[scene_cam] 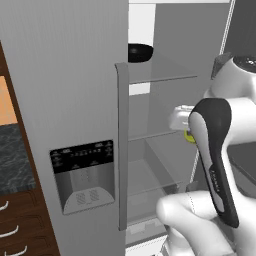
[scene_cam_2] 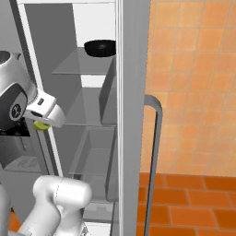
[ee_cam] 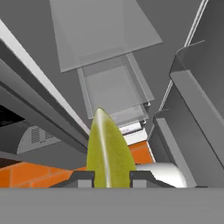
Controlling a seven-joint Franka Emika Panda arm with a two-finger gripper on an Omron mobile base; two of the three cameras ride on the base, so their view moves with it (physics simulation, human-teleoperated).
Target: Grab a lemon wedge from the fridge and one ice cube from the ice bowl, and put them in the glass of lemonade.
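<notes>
The light-grey fridge [scene_cam: 65,90] stands open, its lower glass shelves [scene_cam_2: 83,62] bare in front of me. My gripper [ee_cam: 111,177] is shut on the lemon wedge [ee_cam: 109,146], which sticks up yellow-green between the two fingertips [ee_cam: 83,177] in the hand view. A sliver of the lemon wedge [scene_cam: 189,136] peeks out under the hand in the left base view, and the lemon wedge [scene_cam_2: 41,125] shows the same way in the right base view. The hand hangs just outside the fridge's open compartment, level with the middle shelf. The ice bowl and the glass of lemonade are out of view.
A small black bowl [scene_cam: 139,52] sits on the top shelf. The shut fridge door carries a long handle [scene_cam: 122,145] and a black dispenser panel [scene_cam: 83,172]. The open door's edge [scene_cam_2: 131,115] rises at the right, with an orange tiled wall [scene_cam_2: 193,83] behind it.
</notes>
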